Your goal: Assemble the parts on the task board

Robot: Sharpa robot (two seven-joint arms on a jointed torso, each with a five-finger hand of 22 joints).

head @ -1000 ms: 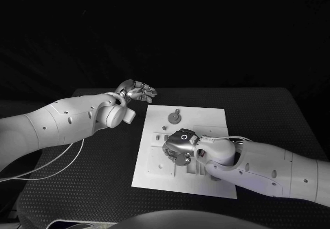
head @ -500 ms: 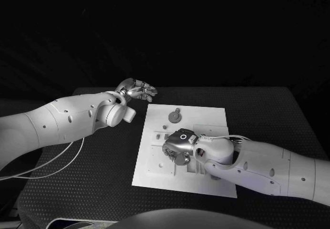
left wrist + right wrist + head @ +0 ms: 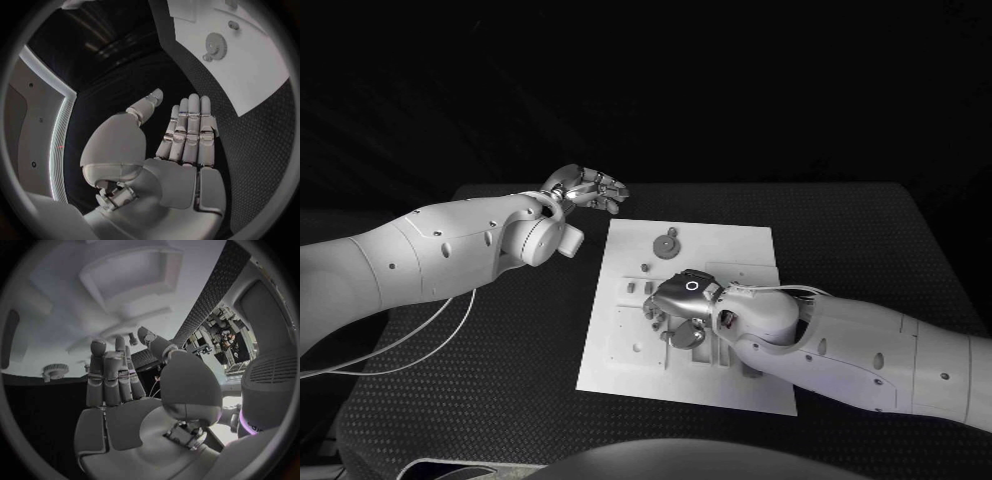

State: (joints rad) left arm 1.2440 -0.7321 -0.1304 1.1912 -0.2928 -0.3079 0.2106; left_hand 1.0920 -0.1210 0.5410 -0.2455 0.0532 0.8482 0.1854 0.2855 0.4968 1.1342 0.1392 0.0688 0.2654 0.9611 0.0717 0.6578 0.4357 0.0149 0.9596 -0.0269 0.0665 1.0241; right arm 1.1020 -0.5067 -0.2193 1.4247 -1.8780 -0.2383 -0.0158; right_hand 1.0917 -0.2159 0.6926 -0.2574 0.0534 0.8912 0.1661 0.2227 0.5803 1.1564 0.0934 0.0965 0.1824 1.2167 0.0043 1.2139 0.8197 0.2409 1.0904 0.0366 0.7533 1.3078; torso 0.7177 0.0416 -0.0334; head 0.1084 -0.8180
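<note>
The white task board (image 3: 733, 240) lies in the middle of the table. A grey gear (image 3: 669, 243) sits near its far edge, also seen as the gear (image 3: 214, 46) and the gear (image 3: 55, 371). My right hand (image 3: 682, 305) hovers over the board's middle, fingers curled and pointing at the board (image 3: 50, 300), palm empty. The thumb is on this hand's near side. Small pegs (image 3: 629, 287) stand to its left. My left hand (image 3: 586, 188) is held off the board's far left corner, flat and empty, over the black table (image 3: 250, 150).
A raised rectangular frame (image 3: 740, 272) on the board lies just right of my right hand. White cables (image 3: 430, 335) trail under my left arm. Black mat (image 3: 862, 230) surrounds the board on all sides.
My right hand has edged slightly to the right over the board. The left arm has not moved.
</note>
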